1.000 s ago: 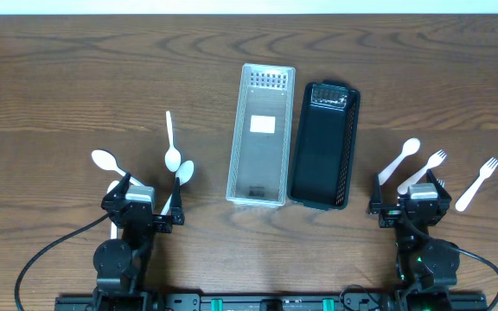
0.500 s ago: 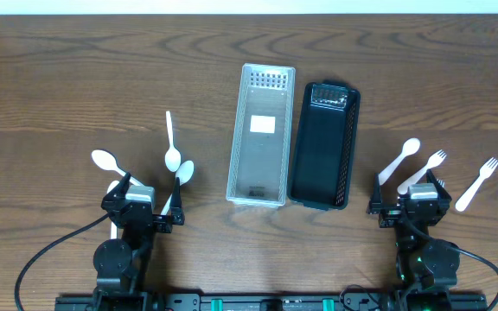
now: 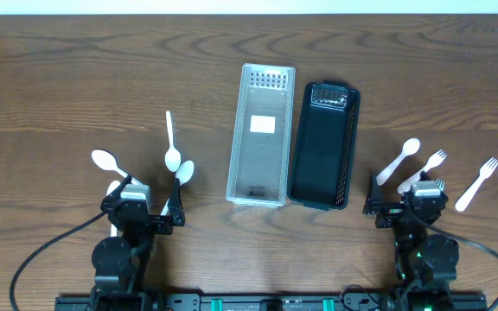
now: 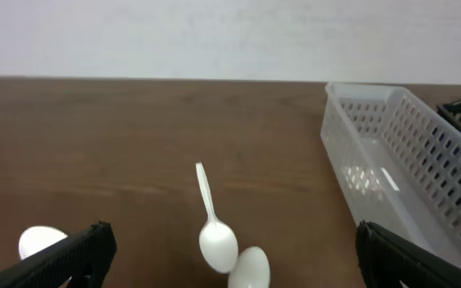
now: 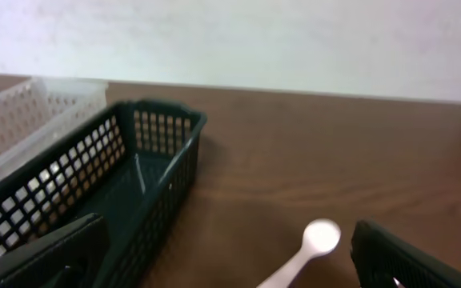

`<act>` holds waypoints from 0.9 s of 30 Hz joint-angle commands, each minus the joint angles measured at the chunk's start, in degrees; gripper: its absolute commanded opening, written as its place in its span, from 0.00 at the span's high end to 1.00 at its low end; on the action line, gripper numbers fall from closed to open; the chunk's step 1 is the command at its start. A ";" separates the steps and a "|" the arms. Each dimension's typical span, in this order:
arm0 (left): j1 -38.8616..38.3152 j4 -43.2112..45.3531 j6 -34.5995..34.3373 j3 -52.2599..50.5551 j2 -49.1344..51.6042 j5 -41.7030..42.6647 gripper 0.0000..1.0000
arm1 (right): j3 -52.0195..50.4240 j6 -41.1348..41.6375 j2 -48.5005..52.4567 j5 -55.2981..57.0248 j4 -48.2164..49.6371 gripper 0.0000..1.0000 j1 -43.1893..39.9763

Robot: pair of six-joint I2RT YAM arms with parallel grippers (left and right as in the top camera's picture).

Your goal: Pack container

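Left gripper point(image 3: 151, 192): jaws spread wide, nothing between them, raised over the dark wooden table point(image 3: 59, 86) at the robot's side. Right gripper point(image 3: 402, 192): likewise spread and empty.

Just ahead of the left gripper lies a slim white plastic spoon point(image 4: 211, 216), handle pointing away from the robot. A second white spoon bowl point(image 4: 249, 268) touches it or nearly so; its handle is hidden from the wrist view. A third white spoon point(image 3: 104, 160) lies apart to the left.

Ahead of the right gripper: a right-hand white plastic spoon point(image 3: 400, 161) with a white plastic fork point(image 3: 429, 166) just beside it, and a second white fork point(image 3: 479, 181) further right, apart.

The clear perforated plastic basket point(image 3: 235, 155) and the black perforated plastic basket point(image 3: 354, 147) stand side by side at the table's middle, long axes running away from the robot. Neither shows any cutlery inside.

Judgement: packing not begun; the step in hand is the first reach.
- Take the slim spoon by its free handle, well clear of the touching bowls, so the neighbour is not dragged.
- Set the jaws across the handle, not along it.
- Come down almost to the wood; the handle is thin and flat and may skid.
- Lay it lengthwise in a basket. Which basket takes which utensil cannot be told.
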 commanded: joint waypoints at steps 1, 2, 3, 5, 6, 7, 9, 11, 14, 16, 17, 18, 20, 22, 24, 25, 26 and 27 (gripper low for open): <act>0.20 -1.11 -2.21 9.33 4.96 -1.73 0.02 | 8.61 2.47 6.14 -1.01 -1.14 0.01 -1.03; 0.20 -2.19 -2.21 12.02 7.30 -2.56 0.02 | 11.17 2.62 8.83 -1.01 -2.08 0.01 -1.22; 0.20 -3.54 -2.21 15.15 10.25 -3.63 0.02 | 14.40 2.64 12.37 -1.03 -3.50 0.01 -1.51; 0.20 -7.19 -2.21 21.84 16.92 -5.49 0.02 | 21.59 2.64 20.37 -1.25 -7.06 0.01 -2.14; 0.20 -8.74 -2.19 24.28 19.43 -5.88 0.02 | 25.05 2.64 24.22 -1.36 -8.96 0.01 -2.43; 0.20 -11.17 -2.21 27.80 23.06 -6.91 0.02 | 29.20 2.64 28.81 -1.73 -11.37 0.01 -2.75; 0.20 -15.72 -2.21 33.46 28.87 -8.66 0.02 | 37.62 3.04 37.48 -3.15 -17.51 0.01 -3.61; 0.20 -20.61 -2.19 39.34 34.80 -10.08 0.02 | 46.97 3.72 46.51 -4.24 -25.62 0.01 -4.79; 0.20 -26.73 -2.16 46.45 41.86 -10.01 0.02 | 60.61 3.67 60.57 -6.25 -37.40 0.01 -6.27; 0.20 -28.04 -2.21 48.74 44.65 -9.97 0.02 | 66.20 3.67 67.08 -6.93 -41.00 0.01 -6.27; 0.20 -28.20 -2.21 49.24 45.75 -9.97 0.02 | 68.76 3.41 70.58 -6.64 -42.93 0.01 -6.25; 0.20 -28.15 -2.21 49.24 46.18 -9.97 0.02 | 69.75 2.71 72.63 -6.45 -43.28 0.02 -6.27; 0.20 -28.39 -2.19 49.22 46.88 -9.97 0.02 | 70.62 1.51 77.33 -6.51 -42.38 0.45 -6.27; 0.20 -28.89 -2.21 49.20 47.15 -9.97 0.02 | 70.62 1.99 80.94 -6.51 -41.16 0.75 -6.27; 0.20 -29.55 -2.21 49.20 47.17 -9.97 0.02 | 70.62 1.99 84.94 -6.51 -39.85 0.88 -6.10; 0.20 -29.70 -2.19 49.20 47.17 -9.97 0.02 | 70.62 1.99 86.82 -6.54 -39.21 0.93 -6.10; 0.20 -29.88 -2.21 49.20 47.17 -9.97 0.02 | 70.62 1.97 88.56 -6.51 -38.71 0.95 -6.12; 0.20 -29.99 -2.21 49.20 47.17 -9.97 0.02 | 70.62 1.97 89.99 -6.51 -38.38 0.96 -6.12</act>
